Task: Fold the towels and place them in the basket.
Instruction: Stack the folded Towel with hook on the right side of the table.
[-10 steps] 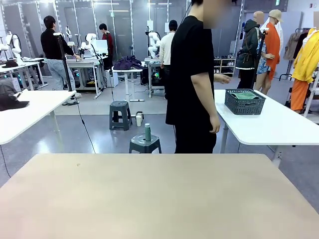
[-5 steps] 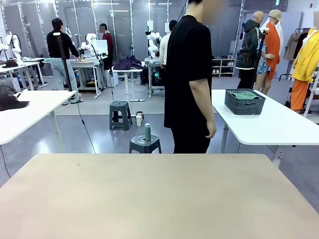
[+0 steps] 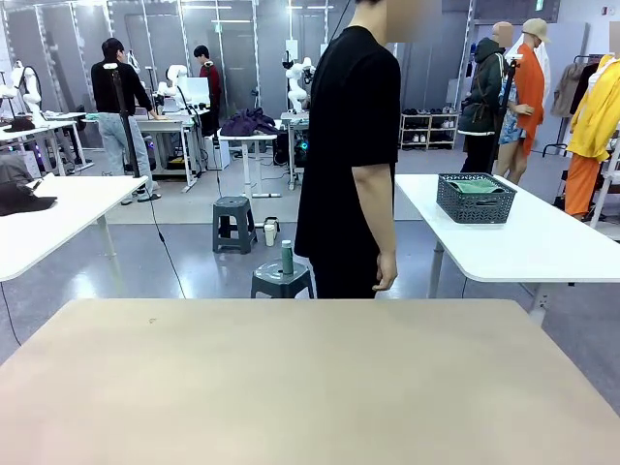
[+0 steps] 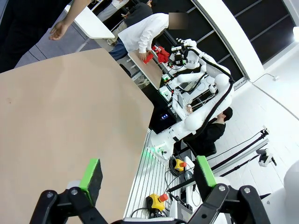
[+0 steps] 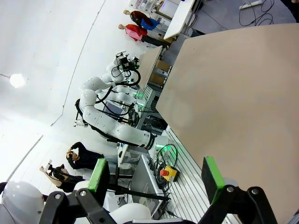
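The tan worktop (image 3: 310, 383) lies bare from its near edge to its far edge, with open room across its whole width. A person (image 3: 349, 155) in a black shirt stands just past the far edge, near the middle, side-on, one hand (image 3: 385, 274) hanging by the hip.

The basket (image 3: 475, 198) sits on a white table (image 3: 542, 247) beyond the worktop, to the right of the person and well apart from the worktop. A green towel (image 3: 478, 186) lies inside it, its top showing above the rim; whether a second towel is under it cannot be told.

In the left wrist view the left claw (image 4: 147, 176) stands with its green pads wide apart, nothing between them, hanging over the worktop's side edge. In the right wrist view the right claw (image 5: 157, 176) is likewise spread wide and empty, off the worktop's edge.

Behind the person, a grey stool (image 3: 282, 279) carries a green bottle (image 3: 287, 258). Farther back are more tables and other people at work.
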### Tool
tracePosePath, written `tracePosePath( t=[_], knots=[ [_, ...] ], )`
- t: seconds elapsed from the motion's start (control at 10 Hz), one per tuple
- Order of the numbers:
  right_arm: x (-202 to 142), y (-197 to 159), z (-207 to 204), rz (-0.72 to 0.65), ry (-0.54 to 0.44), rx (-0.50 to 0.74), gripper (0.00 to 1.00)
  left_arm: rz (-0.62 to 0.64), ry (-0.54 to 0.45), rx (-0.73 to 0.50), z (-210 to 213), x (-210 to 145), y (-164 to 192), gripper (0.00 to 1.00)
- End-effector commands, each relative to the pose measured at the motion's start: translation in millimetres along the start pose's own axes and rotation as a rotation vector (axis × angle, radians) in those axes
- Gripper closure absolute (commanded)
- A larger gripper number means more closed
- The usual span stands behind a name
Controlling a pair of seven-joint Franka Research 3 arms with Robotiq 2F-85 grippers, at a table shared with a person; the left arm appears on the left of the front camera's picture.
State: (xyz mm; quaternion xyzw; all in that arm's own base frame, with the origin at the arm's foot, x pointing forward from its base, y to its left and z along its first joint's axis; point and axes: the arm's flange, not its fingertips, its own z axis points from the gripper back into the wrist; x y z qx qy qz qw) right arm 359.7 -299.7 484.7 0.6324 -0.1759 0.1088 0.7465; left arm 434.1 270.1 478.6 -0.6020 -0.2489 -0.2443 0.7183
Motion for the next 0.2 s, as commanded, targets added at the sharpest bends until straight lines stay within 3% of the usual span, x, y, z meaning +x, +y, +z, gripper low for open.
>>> tracePosePath(
  t=[0.0,0.1],
  knots=[
    [-4.4,-2.2,-1.4,0.017,0.0,0.004,0.0,0.004,0.007,0.004,-2.6,-3.5,-4.2,0.0],
    [-4.4,-2.2,-1.4,0.017,0.0,0.004,0.0,0.004,0.007,0.004,-2.6,-3.5,-4.2,0.0]
  ],
)
